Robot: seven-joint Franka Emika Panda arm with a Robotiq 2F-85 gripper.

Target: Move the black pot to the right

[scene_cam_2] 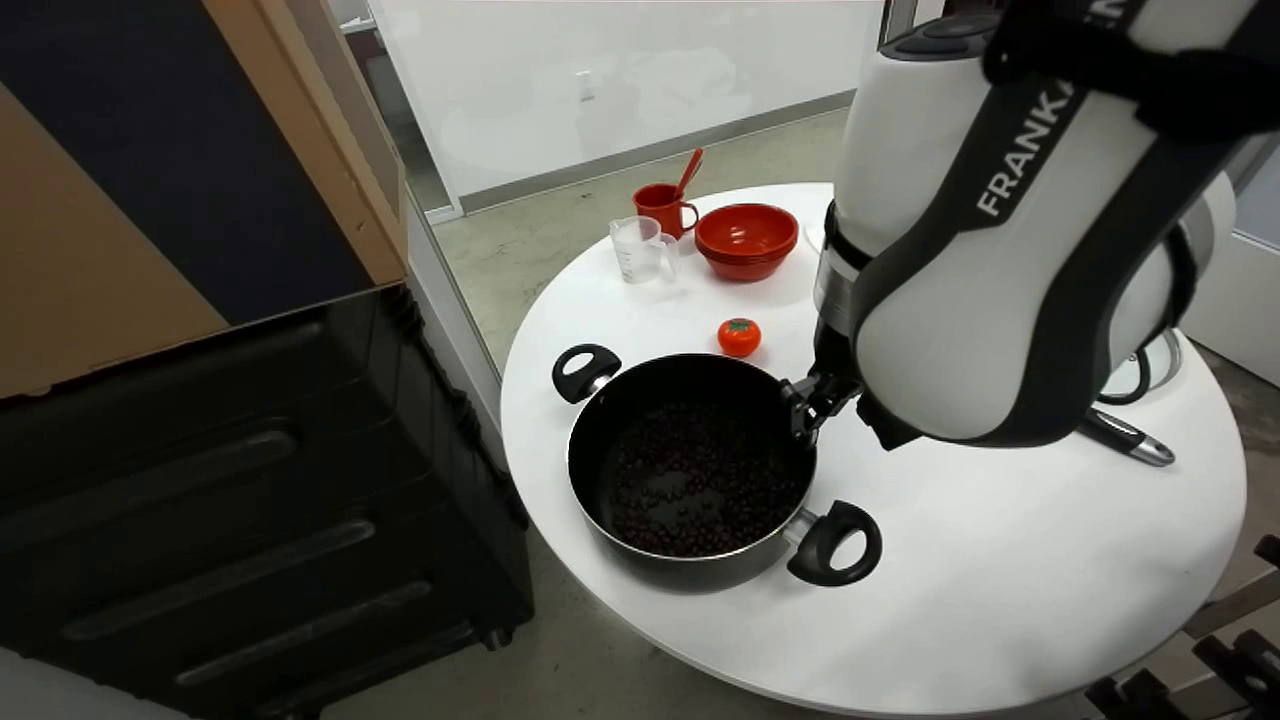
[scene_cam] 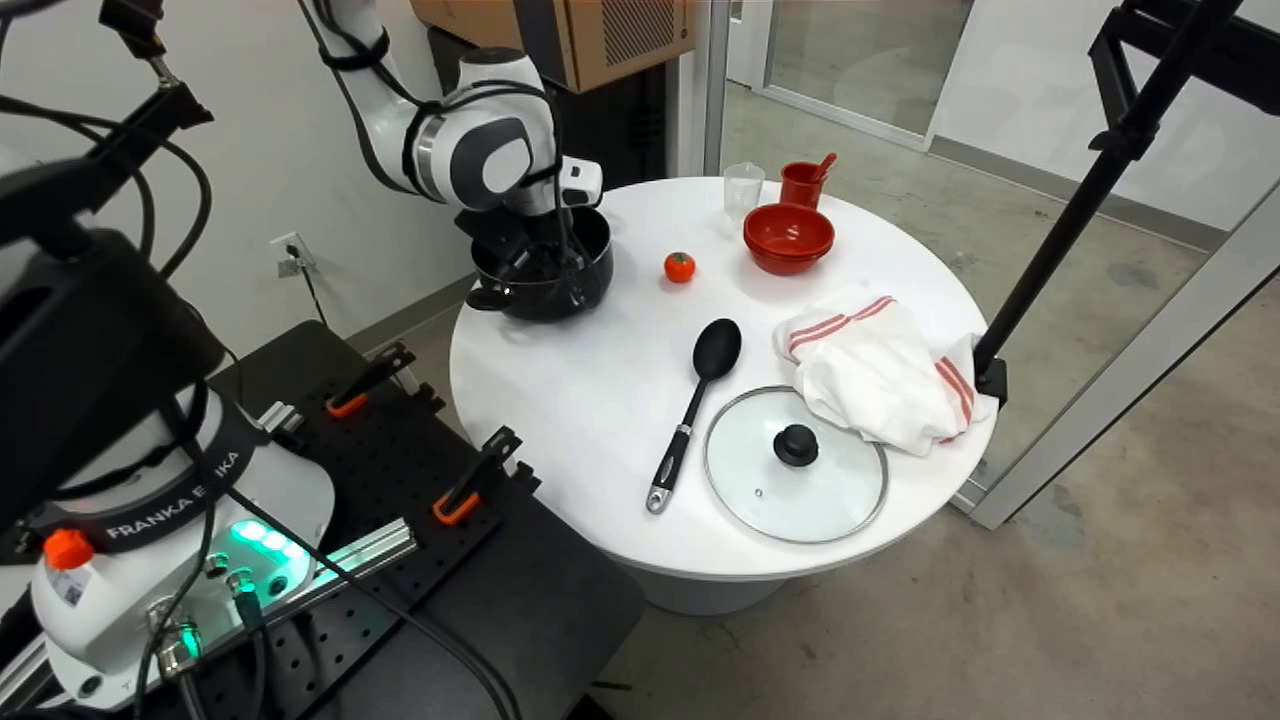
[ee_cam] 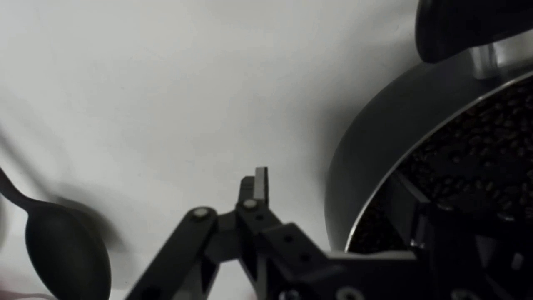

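The black pot (scene_cam: 560, 300) stands upright near the table's edge. In an exterior view its wall (scene_cam_2: 690, 572), two side handles and dark beans (scene_cam_2: 680, 480) inside are visible. In the wrist view its wall and rim (ee_cam: 370, 141) fill the right side. My gripper (ee_cam: 335, 191) is open and straddles the rim: one finger is outside the wall over the table, the other is inside the pot. A gap shows between the outer finger and the wall. The gripper also shows at the rim in an exterior view (scene_cam_2: 810, 408).
A black spoon (scene_cam: 692, 395), glass lid (scene_cam: 790, 500) and striped towel (scene_cam: 875, 370) lie on the table (scene_cam: 570, 420). A tomato (scene_cam: 679, 267), red bowls (scene_cam: 788, 240), measuring cup (scene_cam: 743, 188) and red mug (scene_cam: 800, 187) stand beyond the pot. A black cabinet (scene_cam_2: 250, 520) stands beside the table.
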